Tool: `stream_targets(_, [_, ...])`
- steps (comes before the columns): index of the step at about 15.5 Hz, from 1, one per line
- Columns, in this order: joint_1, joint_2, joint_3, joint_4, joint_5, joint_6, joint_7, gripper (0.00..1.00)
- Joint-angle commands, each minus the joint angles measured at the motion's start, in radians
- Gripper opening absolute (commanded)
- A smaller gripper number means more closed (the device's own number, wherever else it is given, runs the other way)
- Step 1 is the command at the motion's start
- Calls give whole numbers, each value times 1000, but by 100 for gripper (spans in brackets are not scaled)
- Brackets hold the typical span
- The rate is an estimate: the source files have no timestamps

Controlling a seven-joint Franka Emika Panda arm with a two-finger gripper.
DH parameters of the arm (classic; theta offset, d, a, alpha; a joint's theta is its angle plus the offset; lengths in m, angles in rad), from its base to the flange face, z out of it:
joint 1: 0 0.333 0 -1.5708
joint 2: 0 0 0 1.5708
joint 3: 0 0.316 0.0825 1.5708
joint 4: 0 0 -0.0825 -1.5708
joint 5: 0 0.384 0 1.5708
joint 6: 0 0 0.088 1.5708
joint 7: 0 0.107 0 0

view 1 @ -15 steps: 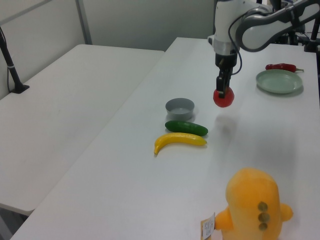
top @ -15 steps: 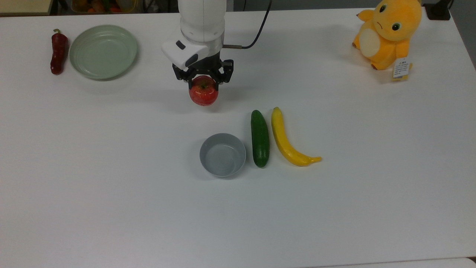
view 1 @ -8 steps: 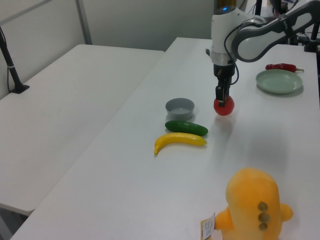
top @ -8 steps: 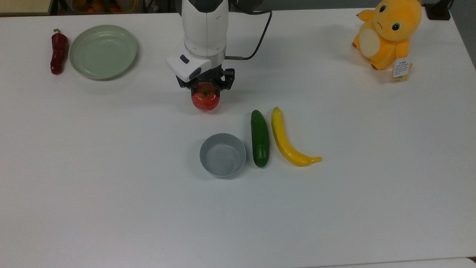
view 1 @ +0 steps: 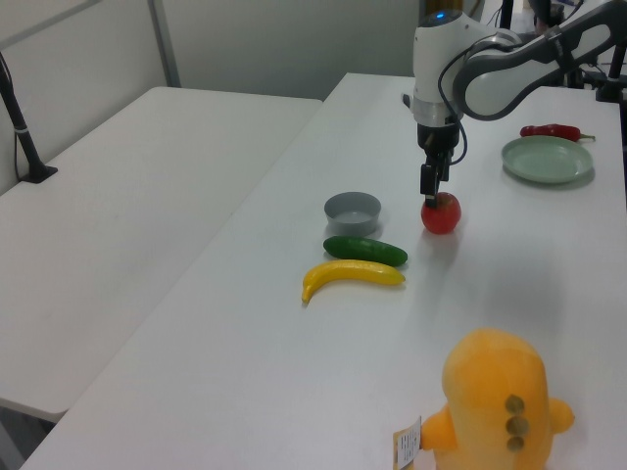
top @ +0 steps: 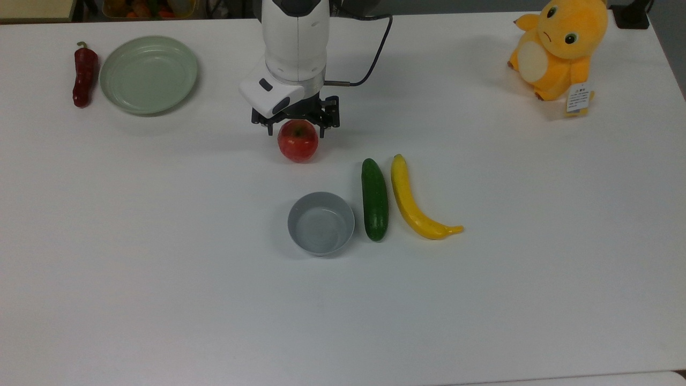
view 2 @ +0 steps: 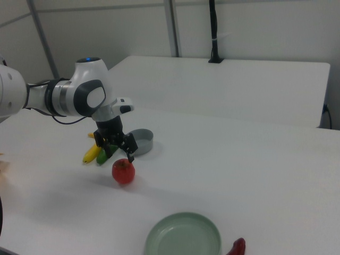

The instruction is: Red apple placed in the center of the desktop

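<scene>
The red apple (top: 298, 141) rests on the white desktop (top: 161, 279), stem up, just behind the grey bowl in the top view. It also sits on the table in the left view (view 1: 441, 213) and the right view (view 2: 123, 171). My gripper (top: 296, 124) hangs directly above the apple, open, its fingers spread wider than the fruit and clear of it. The left view has the gripper (view 1: 429, 186) just above the apple's top, and in the right view the gripper (view 2: 116, 153) is a little above and beside it.
A grey bowl (top: 321, 223), a green cucumber (top: 374, 199) and a yellow banana (top: 415, 203) lie in front of the apple. A pale green plate (top: 148, 74) and a dark red chili (top: 84, 75) are at the back left, an orange plush toy (top: 560, 48) at the back right.
The gripper lowered the apple to the table, then opened and let it go. The apple now rests on the surface with the fingers spread above it.
</scene>
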Motion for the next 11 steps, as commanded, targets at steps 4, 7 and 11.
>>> stream_targets(4, [-1, -65, -3, 43, 12, -45, 50, 100])
stream_targets(7, [-3, -114, -3, 54, 18, -61, 116, 100])
stream_targets(11, [-4, -180, -10, 55, 81, -53, 151, 100])
